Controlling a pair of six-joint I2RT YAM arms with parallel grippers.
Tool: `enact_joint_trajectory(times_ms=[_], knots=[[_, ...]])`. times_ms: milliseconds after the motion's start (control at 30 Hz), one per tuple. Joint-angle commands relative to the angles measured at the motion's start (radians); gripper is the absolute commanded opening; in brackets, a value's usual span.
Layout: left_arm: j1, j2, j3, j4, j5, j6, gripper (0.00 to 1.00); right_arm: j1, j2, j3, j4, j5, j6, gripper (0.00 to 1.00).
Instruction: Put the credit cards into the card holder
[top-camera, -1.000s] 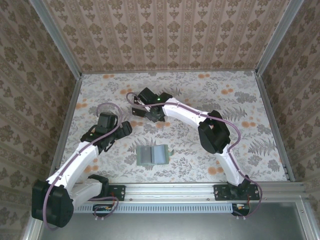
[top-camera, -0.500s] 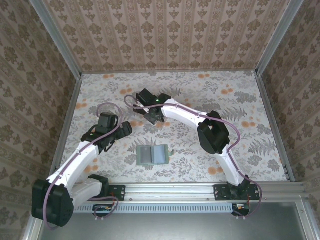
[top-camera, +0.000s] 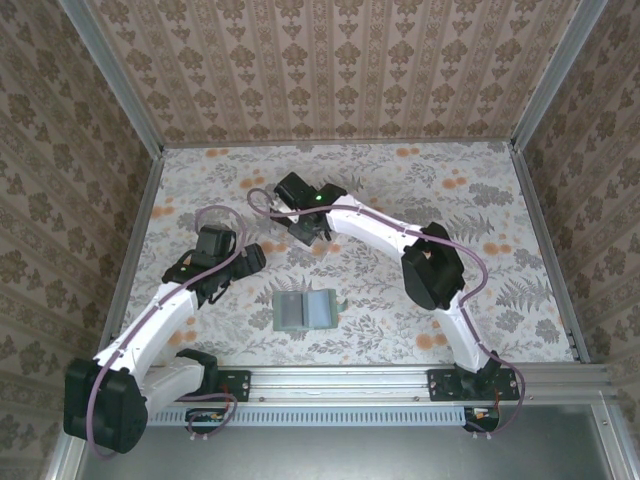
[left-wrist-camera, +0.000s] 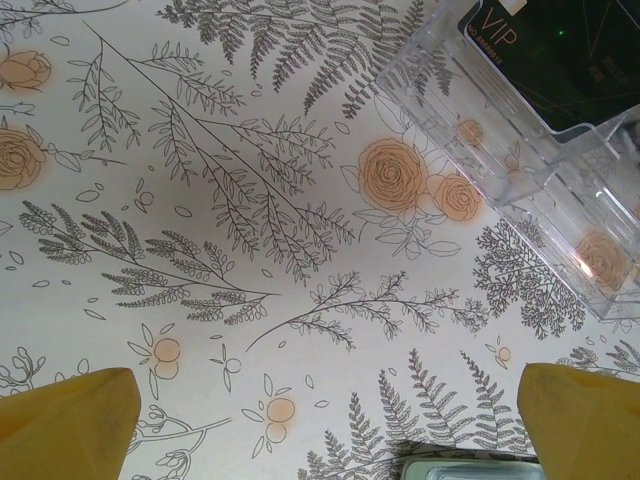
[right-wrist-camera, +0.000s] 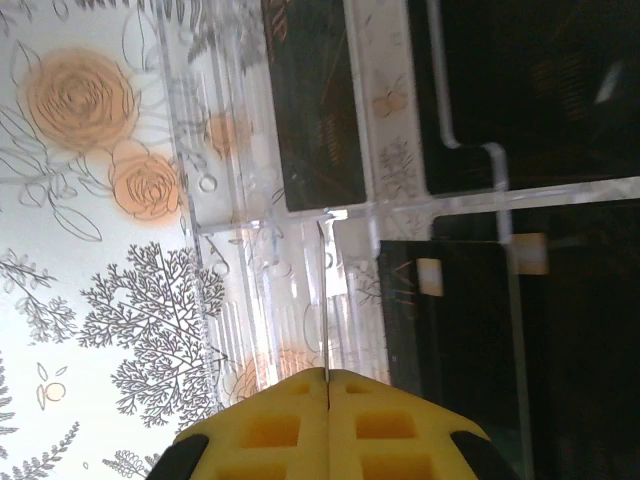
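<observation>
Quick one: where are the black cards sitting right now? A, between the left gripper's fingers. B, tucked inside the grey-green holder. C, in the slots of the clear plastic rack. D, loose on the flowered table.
C: the black cards stand in the slots of the clear plastic rack, while the grey-green card holder lies apart from it, nearer the arm bases.

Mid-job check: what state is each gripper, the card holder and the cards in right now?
left gripper: open, holding nothing.
right gripper: shut, at the clear rack.
card holder: lying open, no card seen inside.
credit cards: in the clear rack's slots.
</observation>
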Motion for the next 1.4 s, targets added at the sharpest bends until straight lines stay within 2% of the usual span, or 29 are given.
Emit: enact_joint_trajectory(times_ms=[0, 200, 367, 600, 800, 967, 1367], knots=[[0.011, 0.011, 0.012, -0.018, 0.019, 0.035, 1.00, 0.021, -0.099, 0.000, 0.030, 0.023, 0.006, 0.00], [0.009, 0.000, 0.016, -0.035, 0.016, 0.042, 1.00, 0.095, -0.204, -0.086, 0.048, 0.027, 0.168, 0.00], [0.003, -0.024, 0.010, -0.054, 0.010, 0.042, 1.00, 0.165, -0.323, -0.249, 0.094, -0.009, 0.431, 0.00], [-0.023, -0.056, -0.011, -0.072, -0.004, 0.034, 1.00, 0.199, -0.530, -0.649, 0.365, -0.070, 0.884, 0.00], [-0.050, -0.059, -0.028, -0.072, -0.017, 0.018, 1.00, 0.224, -0.605, -0.857, 0.523, -0.066, 1.105, 0.00], [-0.072, -0.049, -0.041, -0.060, -0.027, 0.005, 1.00, 0.251, -0.598, -0.930, 0.572, -0.052, 1.198, 0.00], [-0.099, -0.026, -0.046, -0.050, -0.044, -0.007, 1.00, 0.298, -0.524, -0.991, 0.584, -0.029, 1.258, 0.00]])
